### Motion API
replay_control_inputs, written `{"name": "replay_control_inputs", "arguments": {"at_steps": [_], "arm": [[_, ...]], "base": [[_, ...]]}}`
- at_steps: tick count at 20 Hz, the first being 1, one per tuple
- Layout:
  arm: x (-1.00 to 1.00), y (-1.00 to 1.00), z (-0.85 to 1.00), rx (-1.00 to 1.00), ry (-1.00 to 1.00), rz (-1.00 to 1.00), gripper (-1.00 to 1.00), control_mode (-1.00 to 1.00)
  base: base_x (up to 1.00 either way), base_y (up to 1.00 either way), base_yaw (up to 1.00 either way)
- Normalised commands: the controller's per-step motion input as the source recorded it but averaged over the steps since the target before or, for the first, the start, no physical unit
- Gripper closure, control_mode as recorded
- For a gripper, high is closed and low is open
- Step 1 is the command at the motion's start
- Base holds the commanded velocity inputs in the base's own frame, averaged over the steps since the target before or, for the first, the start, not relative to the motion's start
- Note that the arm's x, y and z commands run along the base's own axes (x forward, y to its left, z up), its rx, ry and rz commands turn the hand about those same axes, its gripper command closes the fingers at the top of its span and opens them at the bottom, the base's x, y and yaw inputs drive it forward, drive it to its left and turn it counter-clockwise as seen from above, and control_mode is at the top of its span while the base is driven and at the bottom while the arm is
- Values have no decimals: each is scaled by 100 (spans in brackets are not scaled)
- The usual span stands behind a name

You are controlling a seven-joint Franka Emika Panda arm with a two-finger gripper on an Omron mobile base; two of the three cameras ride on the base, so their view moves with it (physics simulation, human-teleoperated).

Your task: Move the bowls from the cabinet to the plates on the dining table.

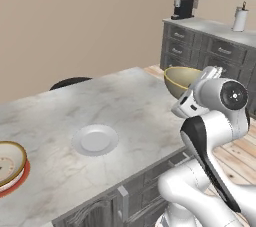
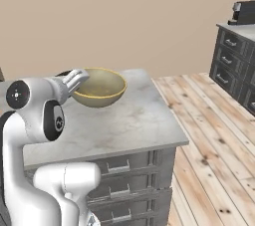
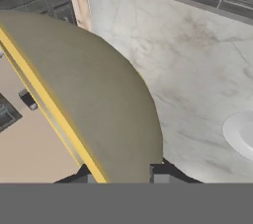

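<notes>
— Where do we stand with the bowls?

— One bowl [image 1: 9,162] already sits on the red-rimmed plate [image 1: 20,178] at the left end of the dining table [image 1: 125,106]. We judge that half done.

— And the other?

— We have it in the gripper [image 2: 74,79]. The jaws are well apart, with the wall of the second bowl [image 2: 99,87] between them, and we hold it in the air over the table's far right end, roughly level in the right base view.

— What is left?

— The plain plate [image 1: 95,139] lies bare near the middle of the table, well apart from our bowl. In the hand view it shows at the right edge [image 3: 241,131]. We reckon we must carry the bowl across, lower it onto that plate and let go.
</notes>
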Motion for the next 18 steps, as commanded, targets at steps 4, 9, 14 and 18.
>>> {"name": "replay_control_inputs", "arguments": {"at_steps": [4,9,14,18], "arm": [[20,7,-17,-1,0,-3,100,-100],[10,39,-28,-7,0,0,100,-100],[3,60,-44,-20,0,0,100,-100],[0,51,-42,-14,0,0,100,-100]], "base": [[0,0,0],[0,0,0],[0,0,0],[0,0,0]]}}
